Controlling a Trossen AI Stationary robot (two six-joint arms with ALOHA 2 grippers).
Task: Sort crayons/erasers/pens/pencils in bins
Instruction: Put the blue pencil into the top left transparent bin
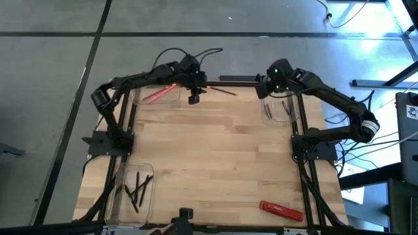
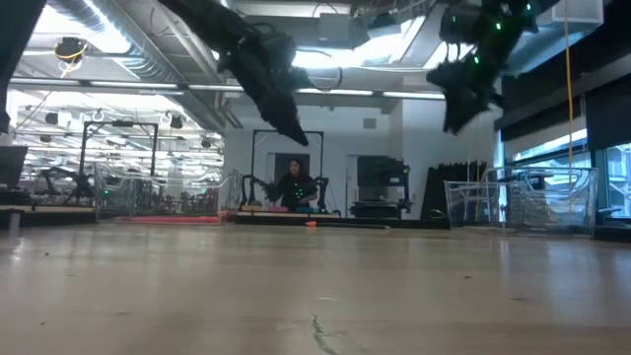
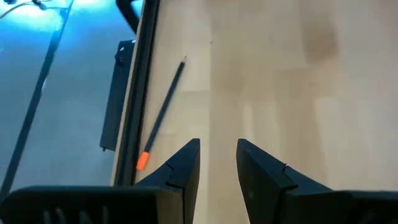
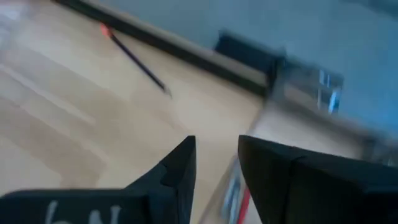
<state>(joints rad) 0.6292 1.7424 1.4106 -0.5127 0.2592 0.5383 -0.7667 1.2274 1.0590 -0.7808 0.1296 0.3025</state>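
Note:
A dark pencil with an orange end lies flat on the table by its far edge; it also shows in the left wrist view and the right wrist view. My left gripper hangs open and empty above the table, just left of the pencil. My right gripper is open and empty over the far right bin, which holds a few sticks. The far left bin holds red crayons. The near left bin holds several dark pencils.
A flat red bar lies near the table's front right. Black frame rails run along the table's sides and far edge. Bare wood lies between the bins. In the low view both grippers hang well above the table.

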